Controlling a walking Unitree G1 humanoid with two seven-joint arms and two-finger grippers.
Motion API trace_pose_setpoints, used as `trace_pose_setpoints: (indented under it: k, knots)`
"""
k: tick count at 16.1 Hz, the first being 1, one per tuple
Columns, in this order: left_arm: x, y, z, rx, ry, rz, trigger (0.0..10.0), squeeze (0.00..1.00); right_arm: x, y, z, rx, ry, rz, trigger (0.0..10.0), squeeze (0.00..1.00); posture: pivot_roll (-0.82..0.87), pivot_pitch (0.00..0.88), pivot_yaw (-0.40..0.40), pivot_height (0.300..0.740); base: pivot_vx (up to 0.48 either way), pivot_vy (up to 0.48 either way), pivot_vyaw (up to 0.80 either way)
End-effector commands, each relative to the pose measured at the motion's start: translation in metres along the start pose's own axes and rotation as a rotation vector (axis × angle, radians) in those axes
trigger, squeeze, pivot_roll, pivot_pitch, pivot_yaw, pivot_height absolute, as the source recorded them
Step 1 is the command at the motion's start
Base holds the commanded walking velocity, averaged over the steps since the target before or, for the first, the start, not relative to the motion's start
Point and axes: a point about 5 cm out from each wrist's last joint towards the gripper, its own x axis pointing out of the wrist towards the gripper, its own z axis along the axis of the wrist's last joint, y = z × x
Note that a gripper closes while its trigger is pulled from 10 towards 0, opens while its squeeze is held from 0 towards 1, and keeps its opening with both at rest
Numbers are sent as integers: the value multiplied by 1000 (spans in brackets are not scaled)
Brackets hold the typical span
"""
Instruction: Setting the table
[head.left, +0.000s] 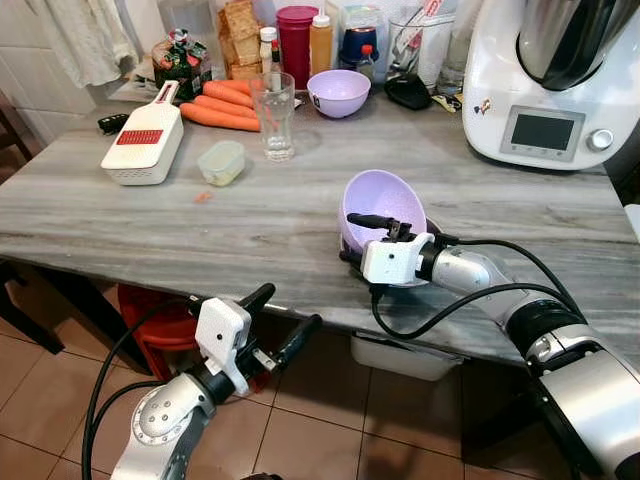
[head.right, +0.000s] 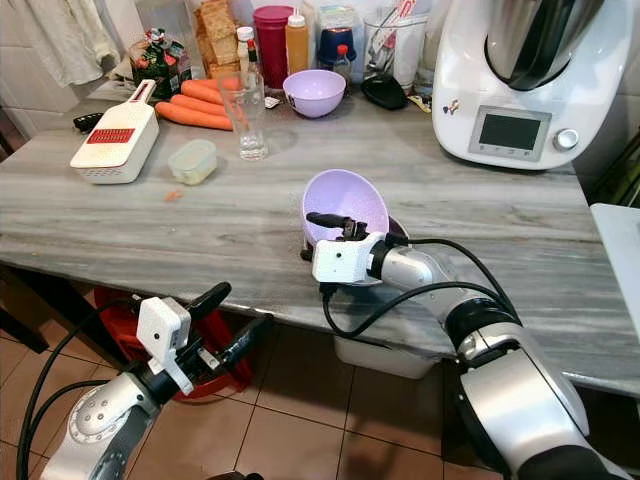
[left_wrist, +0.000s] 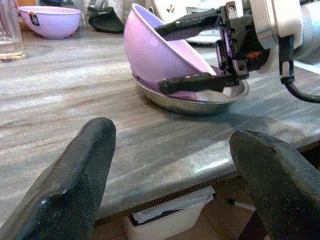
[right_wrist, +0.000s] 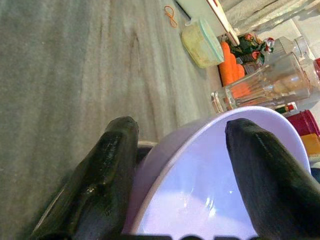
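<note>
A lilac bowl (head.left: 382, 198) stands tipped on its side in a shallow metal dish (left_wrist: 200, 106) near the grey table's front edge (head.left: 200, 270). My right gripper (head.left: 348, 238) is open around the bowl's wall, one finger inside (right_wrist: 260, 165) and one outside (right_wrist: 100, 170). My left gripper (head.left: 292, 306) is open in front of the table edge, left of the bowl, with nothing between its fingers (left_wrist: 85, 165). A second lilac bowl (head.left: 338, 92) rests upright at the back of the table.
At the back left are a drinking glass (head.left: 274, 115), carrots (head.left: 220, 108), a white grater (head.left: 145, 140) and a small lidded container (head.left: 222, 162). A white kitchen machine (head.left: 550, 80) fills the back right. A red bucket (head.left: 150, 320) and a white box (head.left: 400, 355) sit under the table.
</note>
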Motion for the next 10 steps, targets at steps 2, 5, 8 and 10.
trace_pose_setpoints:
  k: [2,5,8,10]
  knots:
    - [3,-1,2,11,2,-11,10000,0,-1,-7,-2,-23,20,-12,0,90,17,92,48,740,0,0,0]
    - [5,-1,2,11,-1,-9,10000,0,-3,-12,-4,-27,43,-41,0,0,14,88,48,740,0,0,0]
    - [8,-1,3,9,-9,-8,10000,0,-5,-14,-4,-10,32,-68,0,0,7,80,45,740,0,0,0]
    - [11,-1,3,7,-12,-7,10000,0,-6,-13,-3,-14,13,-72,0,0,1,75,46,740,0,0,0]
